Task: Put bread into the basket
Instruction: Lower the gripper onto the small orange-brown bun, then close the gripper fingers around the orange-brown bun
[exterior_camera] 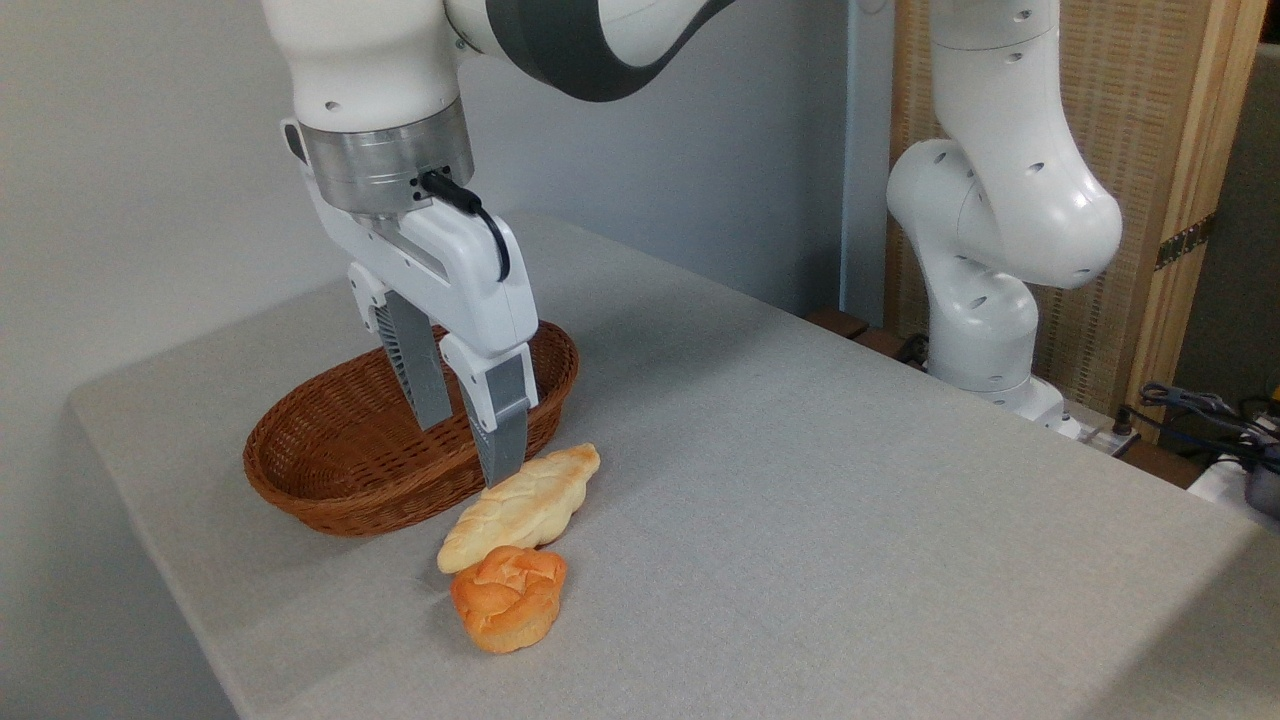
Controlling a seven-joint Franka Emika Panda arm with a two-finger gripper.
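Down on the grey tablecloth, the bread (508, 597), a small orange-golden bun with a folded top, lies below the gripper (466, 444) and slightly to its right, nearer the camera, and clear of the fingers. Just behind the bun, touching or nearly touching it, lies a longer pale braided loaf (522, 508), its far end running up to the right of the fingertips. The nearer finger's tip appears to sit at the loaf's upper edge; whether it touches cannot be told. The gripper points downward with its two grey fingers spread fully apart and nothing between them. Behind and to the left of the fingers sits the basket (330, 492), oval, reddish-brown wicker, with nothing seen inside it. The table (800, 480) stretches away to the right of the gripper, toward the arm's white base.
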